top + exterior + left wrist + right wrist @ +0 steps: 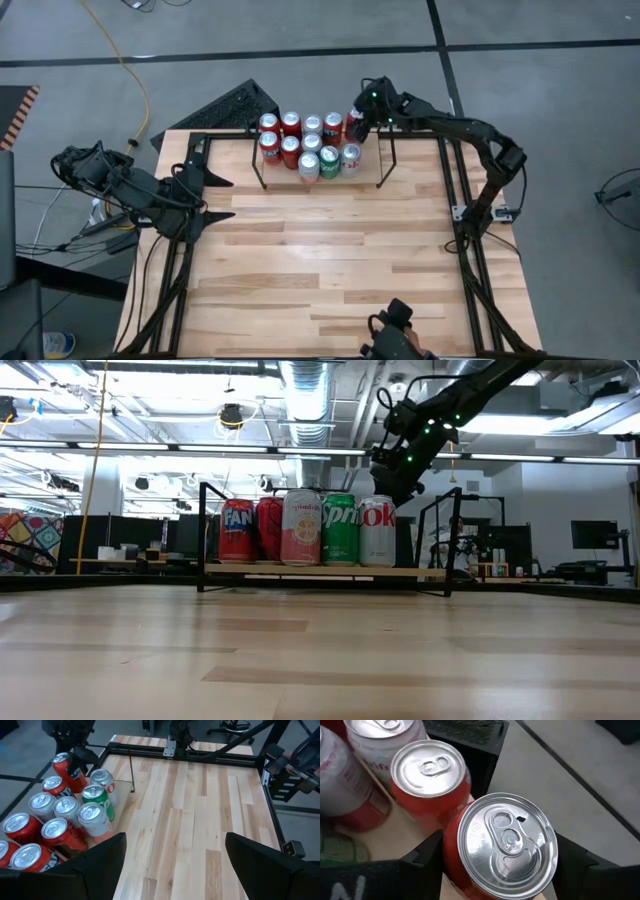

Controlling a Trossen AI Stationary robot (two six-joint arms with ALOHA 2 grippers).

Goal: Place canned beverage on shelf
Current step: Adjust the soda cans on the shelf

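The shelf (384, 160), a low black rod rack, stands at the table's far edge with several cans (310, 145) upright on it in rows. My right gripper (358, 120) is at the rack's far right corner, shut on a red can (502, 840) whose silver top faces its wrist camera. The left wrist view shows that red can (67, 770) tilted beside the standing cans. My left gripper (216, 199) hovers open over the table's left edge with nothing between its fingers (100, 865). My right gripper pinches the red can's upper side wall (451, 865) between its two fingers (570, 862), one on each side just below the rim. The fingers slant downward from the table's far right. The can is tilted; other cans hide its bottom, so whether it rests on the rack cannot be told.
Bare wooden tabletop (330, 250) stretches from the rack to the near edge. Black rails (462, 200) edge the table. A black keyboard-like slab (235, 105) lies beyond the far left corner, and a dark device (400, 330) sits at the near edge.
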